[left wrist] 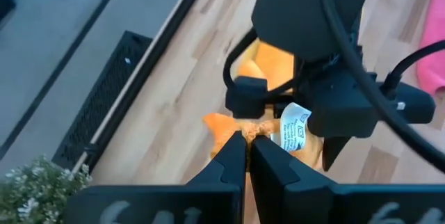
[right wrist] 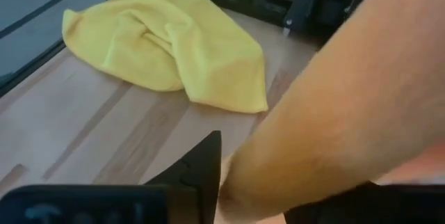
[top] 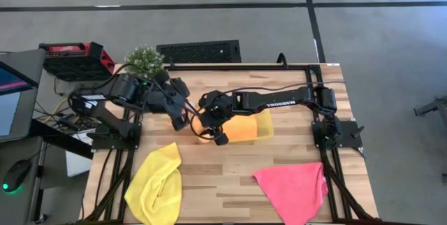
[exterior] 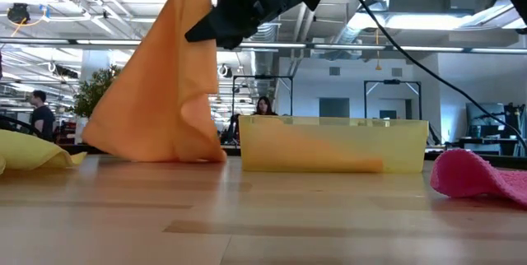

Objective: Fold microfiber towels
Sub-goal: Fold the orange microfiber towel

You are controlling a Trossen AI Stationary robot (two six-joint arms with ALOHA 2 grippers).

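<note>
An orange microfiber towel (exterior: 156,92) hangs from my left gripper (left wrist: 247,144), which is shut on it above the table's middle left (top: 183,119). My right gripper (top: 213,133) reaches in from the right. It is open, with its fingers on either side of the same towel, partway down. A second orange towel (top: 241,126) lies in the translucent yellow tray (exterior: 412,146). The yellow towel (top: 157,179) lies crumpled at the near left. The pink towel (top: 293,190) lies at the near right. My left gripper pinches the orange towel's top corner (left wrist: 259,131) between its two fingertips, next to the white label. The fingers slant down from the table's left. The towel hangs below them, spreading out, and its lower edge (exterior: 152,154) rests on the table. My right gripper has the towel's edge (right wrist: 278,154) between its fingers; whether they touch it I cannot tell.
The tray (top: 269,124) stands just right of the hanging towel, under my right arm. A potted plant (top: 144,59) sits at the far left corner, and a red case (top: 77,57) lies off the table. Bare wood shows between the yellow and pink towels.
</note>
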